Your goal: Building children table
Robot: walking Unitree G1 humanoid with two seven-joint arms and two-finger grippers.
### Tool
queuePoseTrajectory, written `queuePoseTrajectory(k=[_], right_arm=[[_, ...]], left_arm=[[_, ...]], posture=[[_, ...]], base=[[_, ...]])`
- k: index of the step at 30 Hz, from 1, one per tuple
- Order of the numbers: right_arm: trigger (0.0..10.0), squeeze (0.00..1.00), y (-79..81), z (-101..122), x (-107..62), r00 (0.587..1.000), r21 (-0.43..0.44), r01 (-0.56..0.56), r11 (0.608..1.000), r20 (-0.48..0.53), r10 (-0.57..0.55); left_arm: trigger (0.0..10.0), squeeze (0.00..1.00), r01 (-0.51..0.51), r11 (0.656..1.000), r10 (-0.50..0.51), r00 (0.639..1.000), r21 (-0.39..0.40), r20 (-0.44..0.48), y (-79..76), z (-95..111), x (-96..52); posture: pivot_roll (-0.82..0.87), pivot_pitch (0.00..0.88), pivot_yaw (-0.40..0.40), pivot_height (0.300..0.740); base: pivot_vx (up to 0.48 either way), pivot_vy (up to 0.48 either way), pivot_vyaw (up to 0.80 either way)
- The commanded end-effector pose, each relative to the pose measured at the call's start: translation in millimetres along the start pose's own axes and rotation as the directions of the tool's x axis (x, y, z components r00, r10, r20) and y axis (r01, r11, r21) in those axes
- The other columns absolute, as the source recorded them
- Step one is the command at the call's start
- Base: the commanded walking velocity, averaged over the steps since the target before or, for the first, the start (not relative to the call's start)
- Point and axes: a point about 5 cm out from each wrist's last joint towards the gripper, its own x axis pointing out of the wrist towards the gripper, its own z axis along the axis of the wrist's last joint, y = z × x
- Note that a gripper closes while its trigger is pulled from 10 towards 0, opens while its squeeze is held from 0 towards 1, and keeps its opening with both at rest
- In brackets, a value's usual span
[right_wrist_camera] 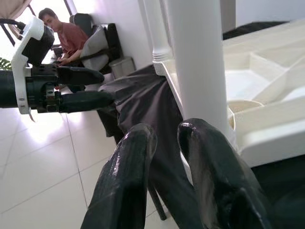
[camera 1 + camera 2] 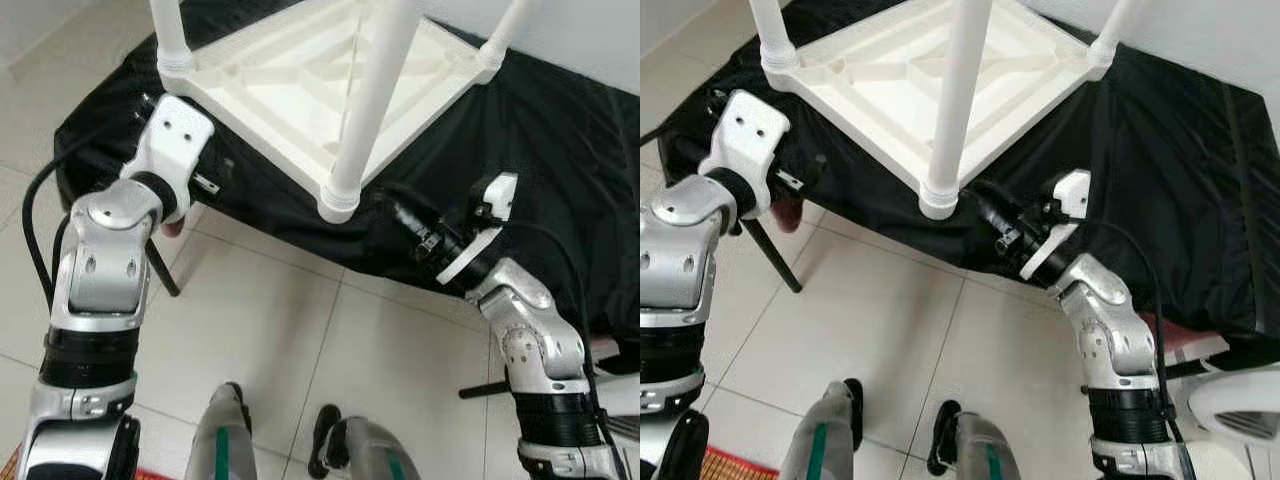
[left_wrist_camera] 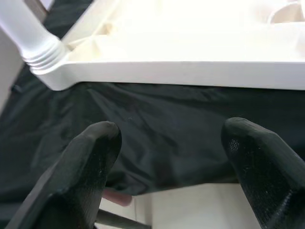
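The left gripper (image 3: 164, 157) reaches to the left edge of a work table draped in a black cloth (image 2: 560, 150), its two black fingers (image 3: 90, 162) spread well apart with nothing between them. It points at the cloth just below the rim of the white children's table (image 2: 300, 90), close to that table's left corner, where a white leg (image 2: 170, 35) is screwed into a ribbed socket.

The children's table lies upside down on the cloth, its ribbed underside facing up. The underside is divided into shallow moulded compartments, and these hold nothing. A second leg (image 2: 370, 110) stands upright in the corner nearest the robot, right at the front edge of the cloth-covered table, and a third leg (image 2: 505, 35) rises from the right corner.

The right gripper (image 1: 167, 143) sits at the front edge, just beside the base of the near leg. Its fingers are close together with only a narrow gap, gripping nothing.

In the right wrist view a person (image 1: 64, 40) sits in a dark chair in the background. The floor (image 2: 270, 330) is pale tile.
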Motion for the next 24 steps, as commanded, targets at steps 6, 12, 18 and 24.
queuePoseTrajectory(k=[6,12,18,24], right_arm=[[10.0,1.00,-3.3,-1.1,-2.1,1.000,0.051,0.016,0.999,0.015,-0.017],[10.0,1.00,-4.4,2.4,-1.6,0.999,0.061,0.027,0.998,0.037,-0.030],[10.0,1.00,-5.8,4.7,0.8,0.997,0.042,0.046,0.998,0.052,-0.048],[10.0,0.38,-7.5,6.2,1.5,0.994,0.019,0.078,0.997,0.074,-0.079]], left_arm=[[10.0,0.00,0.006,0.998,-0.003,0.999,-0.067,0.038,-14.2,3.4,2.3],[10.0,0.00,-0.040,0.995,0.043,0.998,-0.093,0.035,-11.8,1.4,5.2],[10.0,0.00,-0.075,0.989,0.082,0.996,-0.126,0.047,-7.9,1.8,8.4],[10.0,0.00,-0.099,0.987,0.108,0.992,-0.129,0.064,-5.6,4.9,10.2]], posture=[[0.15,0.179,-0.104,0.740],[0.14,0.176,-0.107,0.740],[0.13,0.167,-0.104,0.740],[0.13,0.156,-0.099,0.740]], base=[[0.000,0.000,0.00],[0.000,0.000,0.00],[0.000,0.000,0.00],[0.000,0.000,0.00]])
